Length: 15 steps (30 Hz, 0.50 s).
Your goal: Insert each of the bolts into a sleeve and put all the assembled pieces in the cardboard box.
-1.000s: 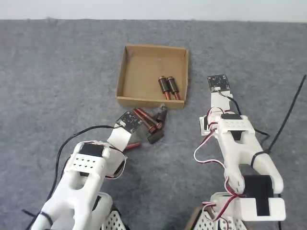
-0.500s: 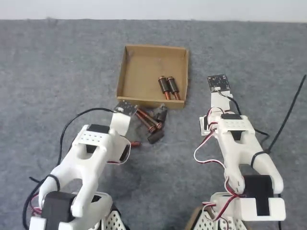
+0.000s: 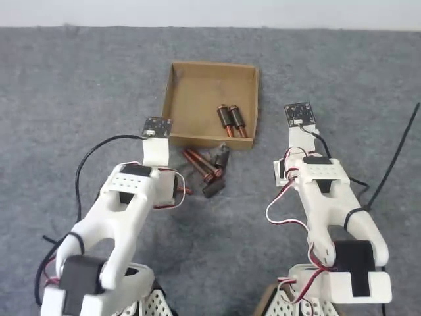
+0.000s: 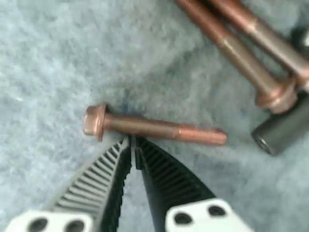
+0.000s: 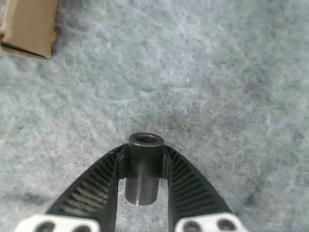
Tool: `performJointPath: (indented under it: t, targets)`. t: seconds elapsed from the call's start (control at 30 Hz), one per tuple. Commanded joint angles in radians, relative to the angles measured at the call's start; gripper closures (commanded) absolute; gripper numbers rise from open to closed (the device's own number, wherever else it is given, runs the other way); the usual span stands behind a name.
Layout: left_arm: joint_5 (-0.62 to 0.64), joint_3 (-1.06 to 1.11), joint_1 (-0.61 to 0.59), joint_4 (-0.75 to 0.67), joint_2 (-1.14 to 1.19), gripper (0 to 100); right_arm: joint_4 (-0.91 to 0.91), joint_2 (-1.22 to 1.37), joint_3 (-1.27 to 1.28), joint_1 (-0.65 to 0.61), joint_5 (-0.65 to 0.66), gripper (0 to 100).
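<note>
My left gripper [image 4: 131, 141] is shut with nothing in it, its tips just short of a copper bolt [image 4: 154, 128] lying flat on the grey mat. Two more bolts [image 4: 241, 48] lie side by side beyond it, next to a dark sleeve [image 4: 282, 128]. From above, the loose bolts [image 3: 200, 164] and two sleeves [image 3: 220, 157] [image 3: 212, 187] lie in front of the cardboard box [image 3: 176, 99], which holds two assembled pieces [image 3: 231, 120]. My right gripper [image 5: 143, 152] is shut on a dark sleeve [image 5: 143, 169], held upright over the mat to the right of the box.
A corner of the box [image 5: 29, 24] stands beyond the right gripper. The left arm [image 3: 131, 197] hangs over the mat left of the bolt pile; the right arm [image 3: 322, 191] is to the right. Bare grey mat lies all around.
The left arm has swung left and stretched forward, off the bolt pile; its wrist now sits near the box's front left corner. The right arm has kept still.
</note>
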Motion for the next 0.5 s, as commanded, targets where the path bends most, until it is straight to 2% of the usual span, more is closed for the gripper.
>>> performJointPath:
  t: [0.0, 0.13, 0.47]
  targets:
    - [0.071, -0.053, -0.006, -0.055, 0.031, 99, -0.012, -0.012, -0.008, -0.008, 0.017, 99.2]
    - [0.127, -0.058, -0.006, -0.112, 0.015, 99, -0.012, -0.012, -0.008, -0.008, 0.017, 99.2]
    - [0.351, -0.041, -0.006, -0.080, -0.127, 99, -0.013, -0.010, -0.008, -0.008, 0.017, 99.2]
